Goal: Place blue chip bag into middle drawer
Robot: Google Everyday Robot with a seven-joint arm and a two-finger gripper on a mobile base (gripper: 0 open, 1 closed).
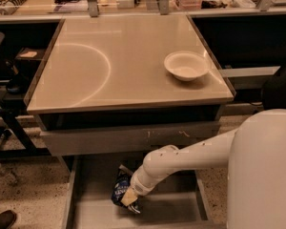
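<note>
The gripper (129, 200) hangs low inside the middle drawer (93, 208), against the blue chip bag (117, 189) left of centre. Whether it pinches the bag cannot be told. Release is best done low, clear of the walls.

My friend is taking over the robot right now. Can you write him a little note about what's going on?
End effector: low inside the open drawer, right against the bag. Its grip can't be judged.
Bag: at the end effector's tip, over the drawer floor, near the middle.
Done: drawer is open, bag is brought into it.
Left: make sure the bag rests on the floor, then lift the arm out.
Bowl sits on the table; leave it.
</note>
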